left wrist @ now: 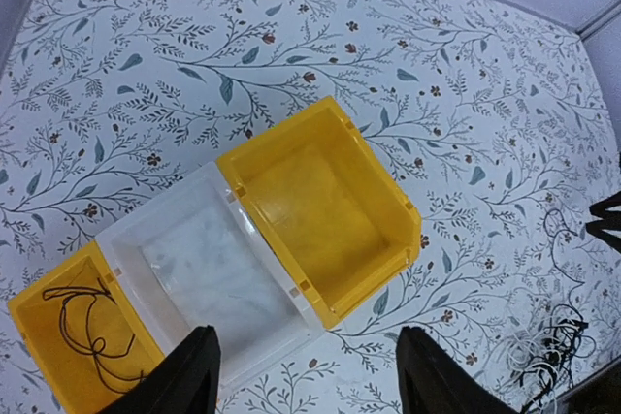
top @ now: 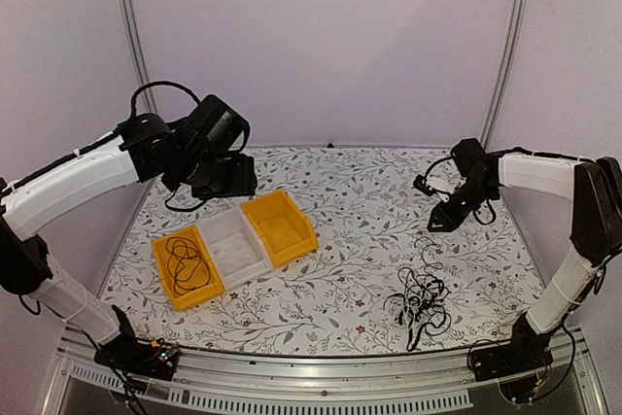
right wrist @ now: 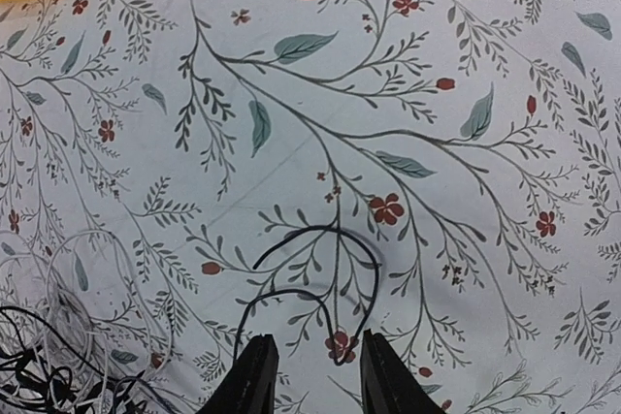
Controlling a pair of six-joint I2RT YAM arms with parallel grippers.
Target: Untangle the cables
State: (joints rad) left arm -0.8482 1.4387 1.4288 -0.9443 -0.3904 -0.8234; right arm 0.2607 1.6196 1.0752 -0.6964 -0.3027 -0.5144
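A messy heap of thin black and pale cream cables is seen on the flowery white table, near the front on the right side. One loose black cable loop is stretched out of the heap and lies right under the right hand. This hand is held low over the table, with only a small gap between its fingers. Nothing is seen gripped in it, but whether the loop is touched cannot be told. The left hand is held high over the boxes, opened wide, with nothing in it.

Three boxes are set side by side on the left. One coiled black cable is already laid inside a small yellow plastic box. A clear plastic box is next to it, then a second yellow plastic box. No cable is seen in these two.

The cables are judged to be very light, soft and floppy. They will bend and slide, and knots could be pulled tighter if they are tugged hard. The loose black loop should be pinched on a free bit, away from the heap, and lifted slowly. The small plugs may get caught on other cords, so the heap may need to be held down by the other hand.
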